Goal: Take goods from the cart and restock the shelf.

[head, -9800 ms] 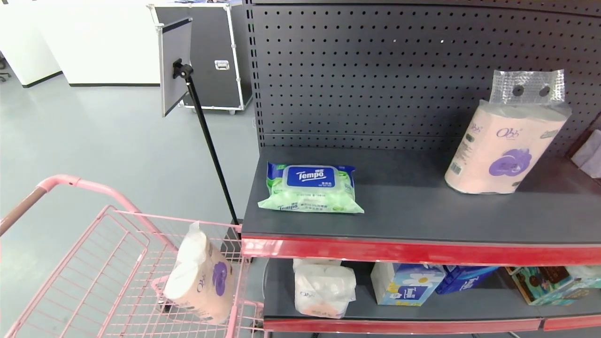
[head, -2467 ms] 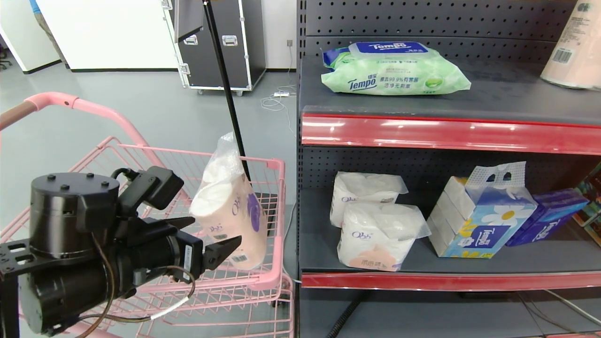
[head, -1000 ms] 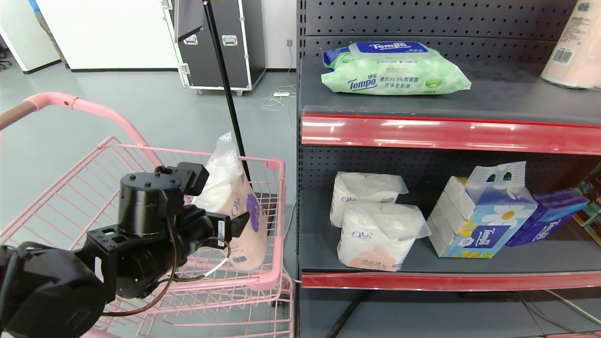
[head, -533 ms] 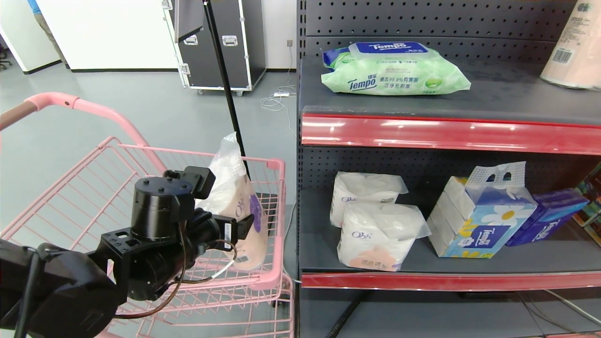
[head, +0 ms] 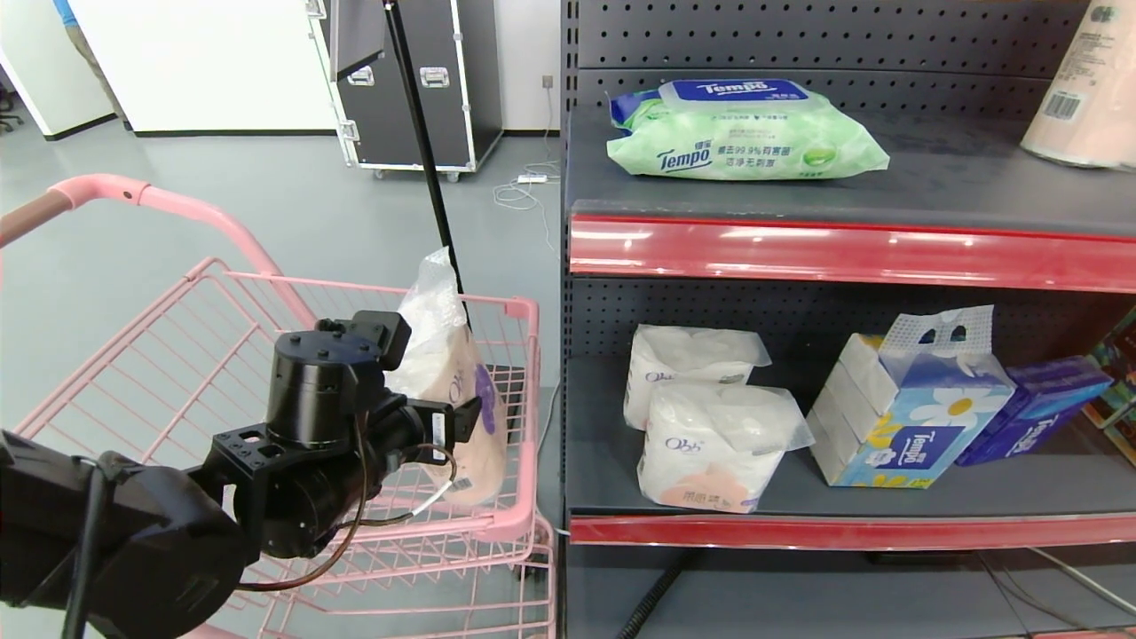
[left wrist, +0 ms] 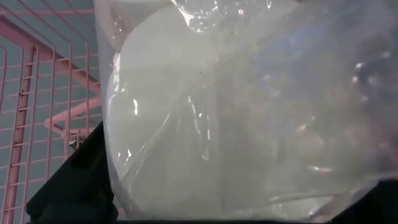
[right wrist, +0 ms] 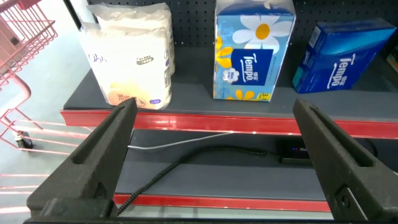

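Observation:
A pack of toilet rolls (head: 437, 333) in clear wrap with a purple mark stands against the front right corner of the pink cart (head: 519, 312). My left gripper (head: 448, 404) is open, reaching into the cart, its fingers on either side of the pack's lower half; one finger (head: 465, 417) crosses the front. Up close, the pack (left wrist: 236, 112) fills the space between the fingers of the left gripper (left wrist: 224, 199). My right gripper (right wrist: 217, 162) is open and holds nothing, in front of the lower shelf's red edge (right wrist: 249, 121).
The upper shelf (head: 932, 186) holds a green wet-wipe pack (head: 745, 129) and a pink roll pack (head: 1078, 89). On the lower shelf (head: 887, 506) stand white roll packs (head: 710, 444), a tissue bundle (head: 914, 408) and blue boxes (head: 1038, 413). A black stand pole (head: 426, 151) rises behind the cart.
My left arm has pushed forward into the cart until its fingers straddle the roll pack, whose top has tipped slightly right. The head camera dropped lower since the earliest frame.

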{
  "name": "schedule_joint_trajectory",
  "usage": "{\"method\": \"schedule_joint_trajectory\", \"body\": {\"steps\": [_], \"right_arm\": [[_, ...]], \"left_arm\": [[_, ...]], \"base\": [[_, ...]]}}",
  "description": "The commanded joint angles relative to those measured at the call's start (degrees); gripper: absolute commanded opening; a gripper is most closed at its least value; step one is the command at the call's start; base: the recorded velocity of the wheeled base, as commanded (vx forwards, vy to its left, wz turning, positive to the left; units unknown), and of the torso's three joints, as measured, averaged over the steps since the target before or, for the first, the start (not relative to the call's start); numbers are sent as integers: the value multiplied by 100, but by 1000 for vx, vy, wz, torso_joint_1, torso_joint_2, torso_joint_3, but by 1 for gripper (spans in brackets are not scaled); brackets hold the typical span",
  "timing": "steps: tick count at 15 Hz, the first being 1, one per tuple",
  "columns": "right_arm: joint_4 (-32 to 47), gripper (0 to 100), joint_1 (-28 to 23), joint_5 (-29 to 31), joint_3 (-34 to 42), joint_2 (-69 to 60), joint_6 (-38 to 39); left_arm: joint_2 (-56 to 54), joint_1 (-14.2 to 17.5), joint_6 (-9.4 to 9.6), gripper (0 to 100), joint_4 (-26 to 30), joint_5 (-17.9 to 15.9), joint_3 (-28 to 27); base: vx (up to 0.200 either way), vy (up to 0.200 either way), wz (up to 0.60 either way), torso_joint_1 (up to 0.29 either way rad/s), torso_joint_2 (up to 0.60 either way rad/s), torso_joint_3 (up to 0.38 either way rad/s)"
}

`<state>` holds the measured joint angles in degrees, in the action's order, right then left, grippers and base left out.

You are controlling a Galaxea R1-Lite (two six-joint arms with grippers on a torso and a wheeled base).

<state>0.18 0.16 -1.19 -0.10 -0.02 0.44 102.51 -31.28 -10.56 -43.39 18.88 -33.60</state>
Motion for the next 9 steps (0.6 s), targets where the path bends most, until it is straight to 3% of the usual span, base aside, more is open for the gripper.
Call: {"method": "schedule_joint_trajectory", "body": {"steps": [1, 6, 9], "right_arm": [[-1, 100, 2, -4, 1, 2, 0], [-1, 100, 2, -4, 1, 2, 0], [8, 100, 2, -4, 1, 2, 0]], "left_arm": [[41, -71, -61, 0, 6, -7, -15], [-108, -124, -43, 0, 6, -25, 187], [-601, -54, 177, 0, 6, -104, 134]], "base": [[0, 0, 0, 0, 0, 0], [0, 0, 0, 0, 0, 0], [0, 0, 0, 0, 0, 0]]}}
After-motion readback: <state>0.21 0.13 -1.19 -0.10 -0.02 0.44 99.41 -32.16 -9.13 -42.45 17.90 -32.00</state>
